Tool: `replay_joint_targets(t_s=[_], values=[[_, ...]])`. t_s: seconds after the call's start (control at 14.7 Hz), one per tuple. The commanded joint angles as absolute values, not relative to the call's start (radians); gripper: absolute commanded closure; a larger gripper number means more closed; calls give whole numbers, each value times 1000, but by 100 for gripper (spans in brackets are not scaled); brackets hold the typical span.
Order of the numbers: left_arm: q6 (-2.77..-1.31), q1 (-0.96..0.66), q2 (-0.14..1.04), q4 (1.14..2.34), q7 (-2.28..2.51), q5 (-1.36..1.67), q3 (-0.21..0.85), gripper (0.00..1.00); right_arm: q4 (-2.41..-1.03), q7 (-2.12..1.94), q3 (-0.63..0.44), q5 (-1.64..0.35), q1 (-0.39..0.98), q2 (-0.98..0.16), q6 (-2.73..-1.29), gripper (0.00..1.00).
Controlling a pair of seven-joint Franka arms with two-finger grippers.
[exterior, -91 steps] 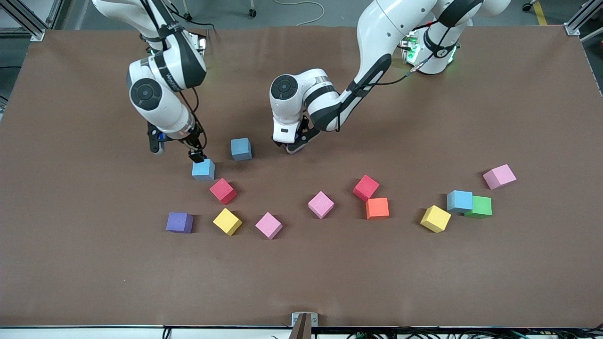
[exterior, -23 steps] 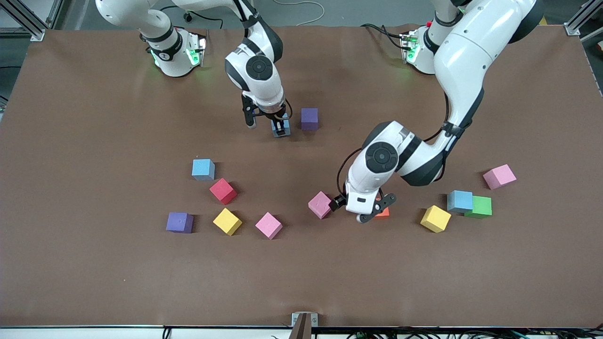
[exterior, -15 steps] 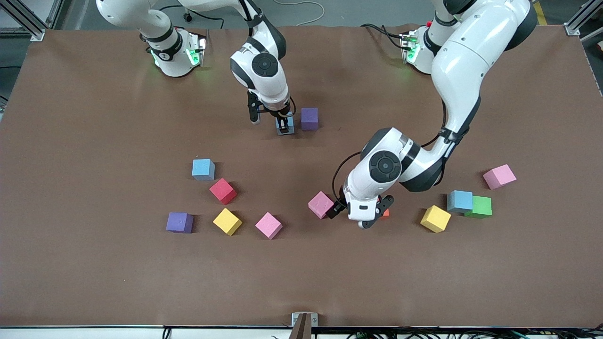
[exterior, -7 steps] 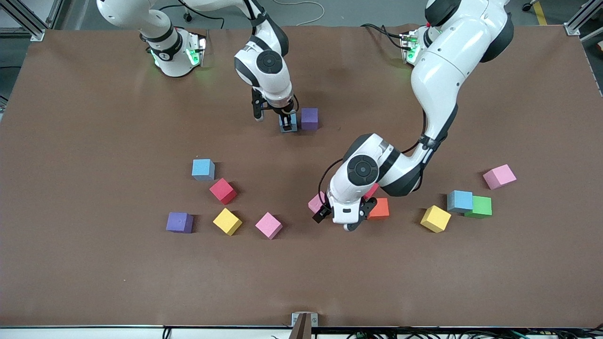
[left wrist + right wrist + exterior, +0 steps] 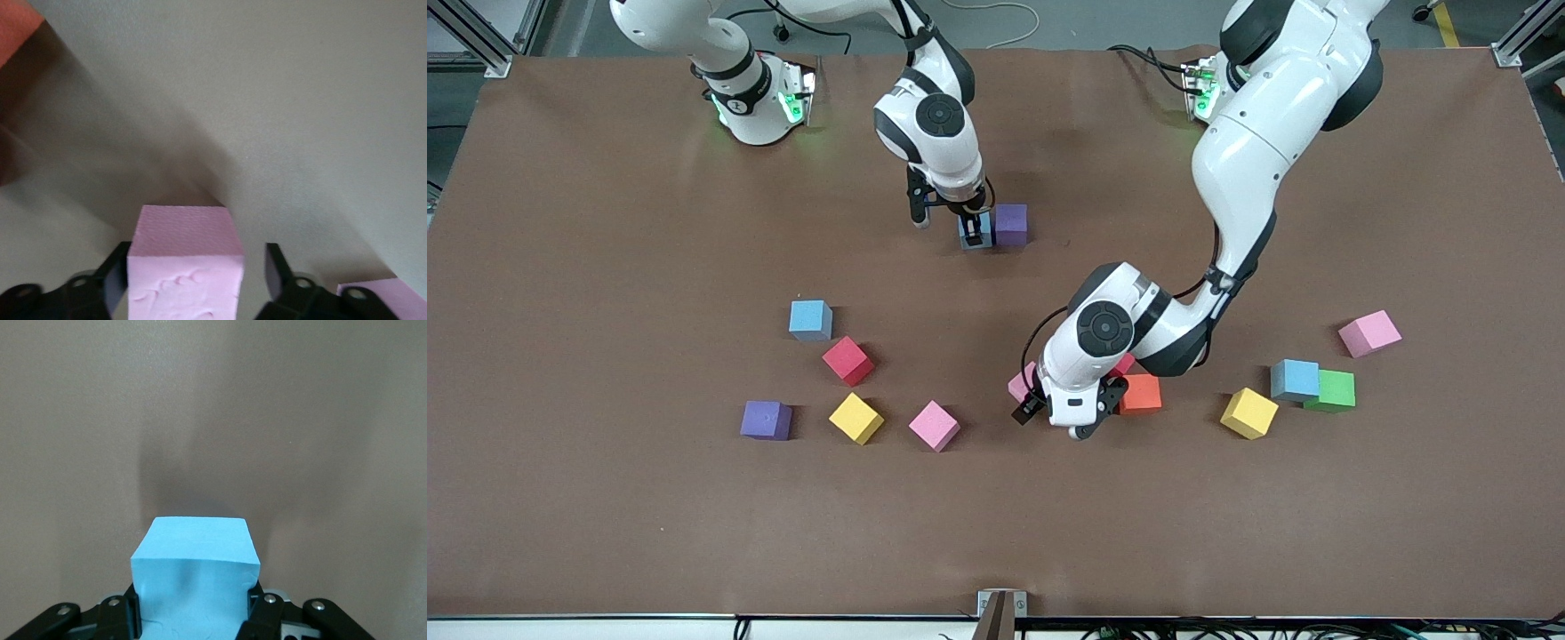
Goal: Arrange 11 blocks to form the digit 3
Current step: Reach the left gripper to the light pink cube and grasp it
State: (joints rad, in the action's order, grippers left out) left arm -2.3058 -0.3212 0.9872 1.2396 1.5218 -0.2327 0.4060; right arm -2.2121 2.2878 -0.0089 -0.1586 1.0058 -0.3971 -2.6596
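Blue block (image 5: 195, 577) gripped in right claw (image 5: 975, 233), beside purple block (image 5: 1011, 224)

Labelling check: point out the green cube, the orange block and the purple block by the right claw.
green cube (image 5: 1337, 388), front view, top face
orange block (image 5: 1143, 392), front view, top face
purple block (image 5: 1011, 221), front view, top face

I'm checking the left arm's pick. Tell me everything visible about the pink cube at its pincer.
The pink cube is matte foam with a finely pebbled top and shallow dents in one side. It stands between the fingers of the left pincer; one finger is against it, the other stands apart. In the front view the wrist mostly hides it, beside the orange cube.
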Motion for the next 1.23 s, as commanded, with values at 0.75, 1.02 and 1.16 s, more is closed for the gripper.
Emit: replay_joint_targets(t_s=[0.75,1.02,1.16], values=[[-2217,-250,849,1236,1754,-190,402,100,-2203,2312,-17,-178,1025,-420,-2675,99],[-2114,-248,792,1241,1986,-176,399,99,-2203,2312,-20,-178,1025,-423,-2677,99],[-2080,-245,772,1246,2072,-172,402,99,-2198,2313,-20,-178,1025,-431,-2677,99]])
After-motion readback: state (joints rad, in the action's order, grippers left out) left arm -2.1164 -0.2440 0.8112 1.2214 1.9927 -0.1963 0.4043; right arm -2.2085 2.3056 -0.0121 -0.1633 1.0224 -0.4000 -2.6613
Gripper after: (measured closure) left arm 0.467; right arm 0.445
